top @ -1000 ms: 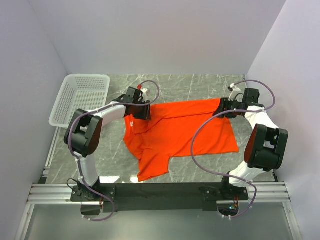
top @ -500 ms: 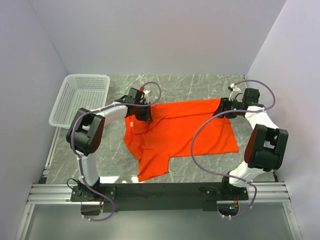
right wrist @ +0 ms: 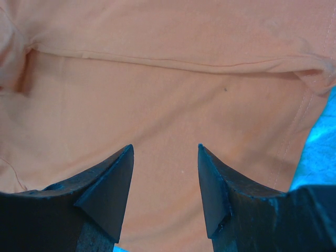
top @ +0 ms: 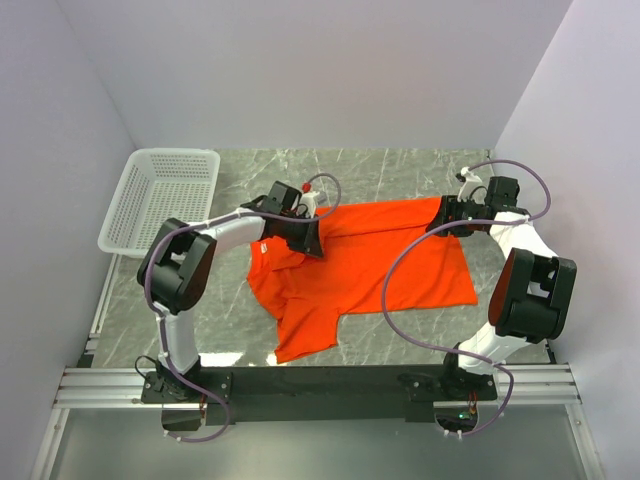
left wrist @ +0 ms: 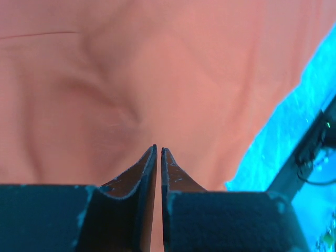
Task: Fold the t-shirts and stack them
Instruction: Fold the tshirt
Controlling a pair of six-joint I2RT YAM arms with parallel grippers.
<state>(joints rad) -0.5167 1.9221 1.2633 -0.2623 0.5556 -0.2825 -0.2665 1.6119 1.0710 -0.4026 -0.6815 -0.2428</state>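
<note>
I am holding my left fingers almost shut and empty, with the t-shirt lying just beyond their tips, my right fingers are hanging released over its hem, and I am fearing a one-sided pull dragging it askew across the counter

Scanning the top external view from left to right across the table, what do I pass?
white mesh basket → left claw → right claw; the t-shirt spreads beneath both claws, so it has no single place.
</note>
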